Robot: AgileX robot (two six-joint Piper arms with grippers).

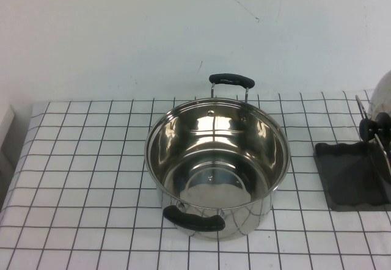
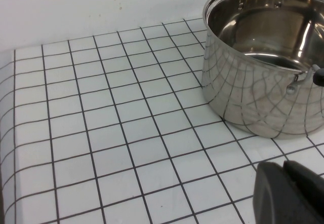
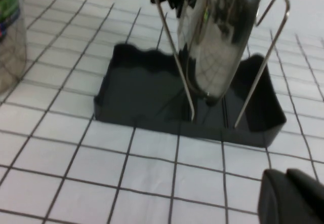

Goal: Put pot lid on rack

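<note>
The shiny pot lid stands on edge in the rack at the table's far right, its black knob facing the pot. In the right wrist view the lid sits upright between the rack's wire hoops, over the dark grey tray. My right gripper is shut and empty, low over the cloth in front of the tray. Shut and empty too, my left gripper hovers beside the open steel pot. Neither arm shows in the high view.
The steel pot with two black handles stands mid-table without a lid. The rack's tray runs off the right edge. The pot's side shows at the edge of the right wrist view. A white wall stands behind the checked cloth.
</note>
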